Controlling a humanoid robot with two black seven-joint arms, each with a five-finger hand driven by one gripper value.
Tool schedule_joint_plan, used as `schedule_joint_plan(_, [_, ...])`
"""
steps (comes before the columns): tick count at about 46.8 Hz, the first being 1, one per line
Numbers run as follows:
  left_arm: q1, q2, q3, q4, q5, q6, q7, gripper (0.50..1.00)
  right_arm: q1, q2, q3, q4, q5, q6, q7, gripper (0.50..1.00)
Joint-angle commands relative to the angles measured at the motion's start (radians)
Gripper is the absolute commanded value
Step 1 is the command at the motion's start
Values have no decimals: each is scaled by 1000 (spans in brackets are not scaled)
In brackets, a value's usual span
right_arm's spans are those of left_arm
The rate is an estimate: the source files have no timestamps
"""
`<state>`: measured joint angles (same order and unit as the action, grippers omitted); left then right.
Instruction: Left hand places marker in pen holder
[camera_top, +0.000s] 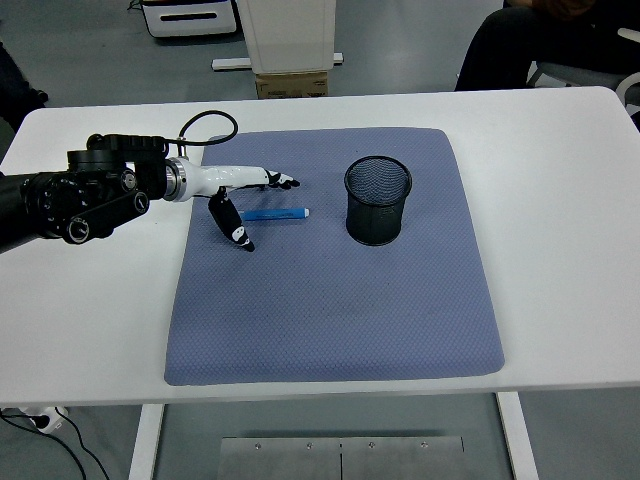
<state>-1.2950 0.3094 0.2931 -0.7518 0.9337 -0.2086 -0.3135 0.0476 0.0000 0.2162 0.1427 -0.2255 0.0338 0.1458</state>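
Observation:
A blue marker lies flat on the grey-blue mat, pointing left to right. Just to its right stands a black mesh pen holder, upright and empty as far as I can see. My left hand hovers over the marker's left end, its fingers spread: the upper fingers reach out beyond the marker and the thumb hangs down on its near side. Nothing is held. The right arm is out of view.
The mat covers the middle of the white table. A person sits beyond the far right corner. A white stand and a cardboard box sit behind the table's far edge.

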Motion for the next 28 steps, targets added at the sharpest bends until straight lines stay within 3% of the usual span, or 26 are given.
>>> schedule_joint_plan(1, [0,-4,0,0,5,0,1,912,0,0,0,0,0,0,0,1000])
schedule_joint_plan(11, [-4,-4,0,0,5,0,1,810,0,0,0,0,0,0,0,1000])
schedule_joint_plan(28, [-6,-9,8,0,20,0,2,757,0,0,0,0,0,0,0,1000])
